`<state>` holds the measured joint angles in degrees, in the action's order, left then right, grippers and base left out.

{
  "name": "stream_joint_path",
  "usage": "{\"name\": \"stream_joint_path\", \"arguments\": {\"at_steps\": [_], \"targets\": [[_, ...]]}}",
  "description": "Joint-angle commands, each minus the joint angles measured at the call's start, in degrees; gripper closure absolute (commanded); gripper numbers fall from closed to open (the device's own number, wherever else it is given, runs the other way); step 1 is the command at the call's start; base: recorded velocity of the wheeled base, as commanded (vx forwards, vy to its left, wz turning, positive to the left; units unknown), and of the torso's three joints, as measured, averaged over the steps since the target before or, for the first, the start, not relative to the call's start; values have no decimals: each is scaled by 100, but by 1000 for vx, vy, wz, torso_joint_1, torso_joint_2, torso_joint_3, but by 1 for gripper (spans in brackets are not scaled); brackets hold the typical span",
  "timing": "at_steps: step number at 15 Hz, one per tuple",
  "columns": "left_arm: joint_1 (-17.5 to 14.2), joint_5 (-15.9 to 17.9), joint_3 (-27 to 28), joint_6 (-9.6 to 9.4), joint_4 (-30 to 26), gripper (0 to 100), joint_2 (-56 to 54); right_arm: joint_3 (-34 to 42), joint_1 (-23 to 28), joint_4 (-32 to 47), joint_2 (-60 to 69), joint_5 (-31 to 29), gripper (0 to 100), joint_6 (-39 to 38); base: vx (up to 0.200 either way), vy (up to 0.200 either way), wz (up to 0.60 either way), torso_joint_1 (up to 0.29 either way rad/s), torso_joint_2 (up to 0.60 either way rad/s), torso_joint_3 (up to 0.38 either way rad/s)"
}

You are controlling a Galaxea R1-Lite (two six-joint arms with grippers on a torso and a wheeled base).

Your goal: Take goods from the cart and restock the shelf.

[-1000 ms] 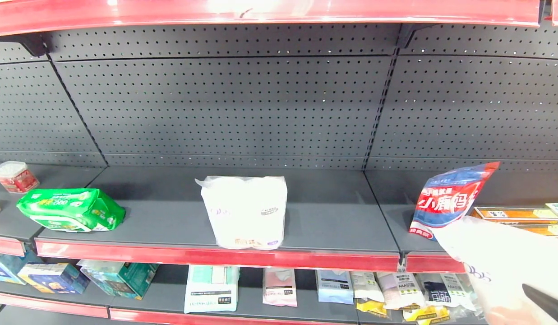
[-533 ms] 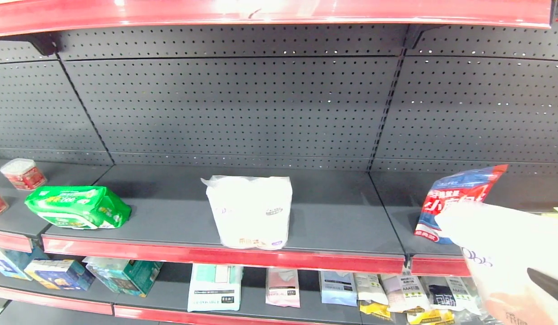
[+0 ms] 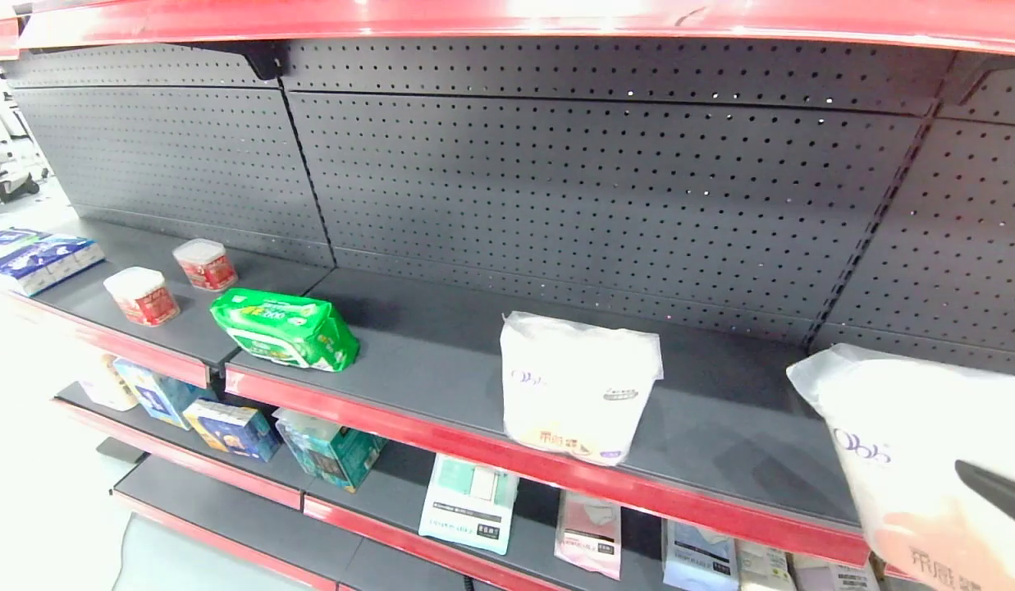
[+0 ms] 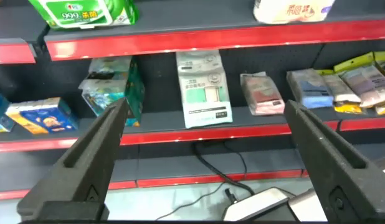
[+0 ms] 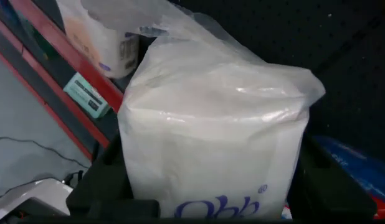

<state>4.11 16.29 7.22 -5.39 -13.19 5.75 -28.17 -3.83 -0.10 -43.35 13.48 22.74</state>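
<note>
Currently my right gripper (image 5: 214, 186) is clamped on one white tissue pack (image 5: 217, 124), held up at the near right. A second tissue pack (image 3: 577, 386) stands at the front edge of the shelf (image 3: 441, 361). Left of it lie one green wipes pack (image 3: 281, 328) and two red tubs, the nearer tub (image 3: 142, 295) and the farther tub (image 3: 205, 264). My left gripper (image 4: 205, 155) hangs low, jaws spread wide.

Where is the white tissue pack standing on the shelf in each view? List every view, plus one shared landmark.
Head view: white tissue pack stands mid-frame on the shelf.
Left wrist view: its base, over the red edge strip.
Right wrist view: behind the held pack.
Shared landmark: that red edge strip under it.
</note>
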Motion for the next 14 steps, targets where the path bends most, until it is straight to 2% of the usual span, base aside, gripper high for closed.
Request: {"name": "stream_joint_path", "arguments": {"at_steps": [1, 2, 3, 5, 6, 7, 8, 9, 11, 14], "targets": [[-7, 15, -1, -6, 9, 0, -39, -584, -13, -34, -780, 146, 100, -270, 0, 0, 0, 0, 0, 0], [-7, 41, -1, 3, 9, 0, -39, -690, -22, -87, -1000, 155, 100, -331, 0, 0, 0, 0, 0, 0], [-7, 24, -1, 73, 9, 0, -39, -725, -22, -579, -1457, 163, 100, -542, 0, 0, 0, 0, 0, 0], [-7, -82, -19, 99, 27, 0, -39, -734, -83, -1405, -2055, 269, 100, -815, 0, 0, 0, 0, 0, 0], [-42, -240, -19, 99, 27, 0, -57, -725, -136, -1563, -2292, 357, 100, -815, 0, 0, 0, 0, 0, 0], [-50, -258, -19, 99, 27, 0, -66, -725, -145, -1563, -2301, 366, 100, -815, 0, 0, 0, 0, 0, 0], [-639, -565, -19, 275, 36, 0, -250, -760, -206, -1599, -2635, 427, 100, -832, 0, 0, 0, 0, 0, 0], [-569, -802, -27, 389, 71, 0, -268, -769, -206, -1651, -2767, 436, 100, -832, 0, 0, 0, 0, 0, 0], [-516, -1110, -98, 460, 229, 0, -435, -777, -206, -1748, -2898, 436, 100, -832, 0, 0, 0, 0, 0, 0], [-464, -1128, -98, 512, 247, 0, -575, -804, -206, -1862, -3030, 436, 100, -832, 0, 0, 0, 0, 0, 0]]}}
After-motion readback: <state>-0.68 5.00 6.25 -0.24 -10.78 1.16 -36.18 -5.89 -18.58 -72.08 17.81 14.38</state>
